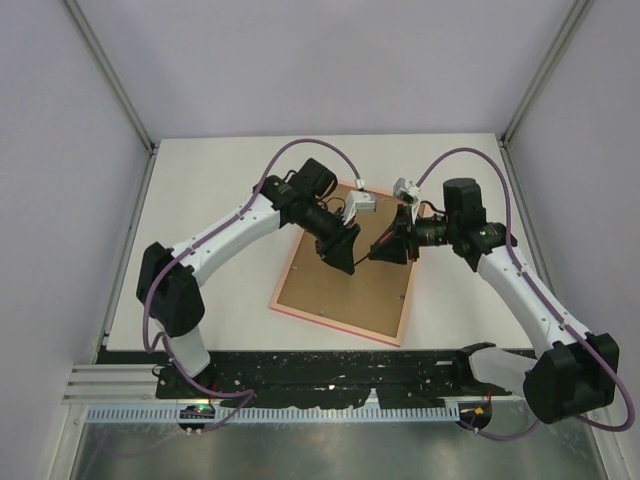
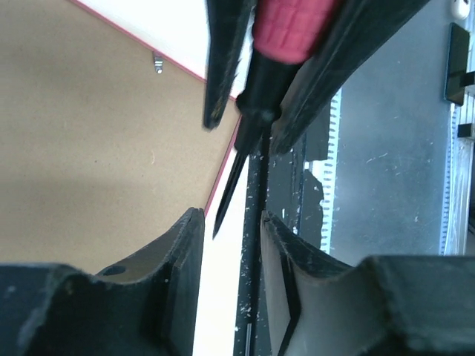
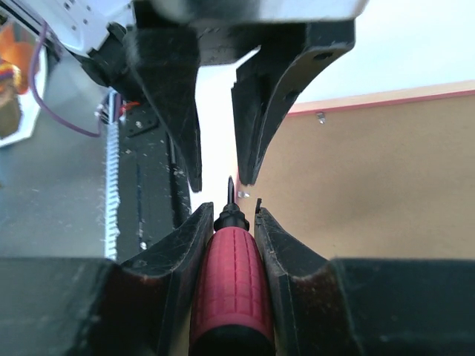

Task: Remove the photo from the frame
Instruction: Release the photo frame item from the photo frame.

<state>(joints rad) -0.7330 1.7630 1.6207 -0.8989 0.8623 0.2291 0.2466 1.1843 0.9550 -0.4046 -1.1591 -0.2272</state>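
Observation:
The frame (image 1: pixel 335 324) lies face down on the white table, showing a thin pink rim (image 2: pixel 178 64) around its brown backing board (image 1: pixel 360 290). The photo is hidden beneath that board. My right gripper (image 3: pixel 231 208) is shut on the red handle of a screwdriver (image 3: pixel 231 282), above about the middle of the board. The screwdriver's dark blade (image 2: pixel 236 159) points at my left gripper (image 2: pixel 231 215). That gripper faces it with jaws apart and nothing gripped, the blade tip just at its mouth. A small metal clip (image 3: pixel 320 116) sits on the board by the rim.
The black base rail (image 1: pixel 330 370) and a white toothed cable strip (image 1: pixel 300 412) run along the near table edge. White enclosure walls stand on three sides. An orange object (image 3: pixel 15 74) shows past the rail in the right wrist view.

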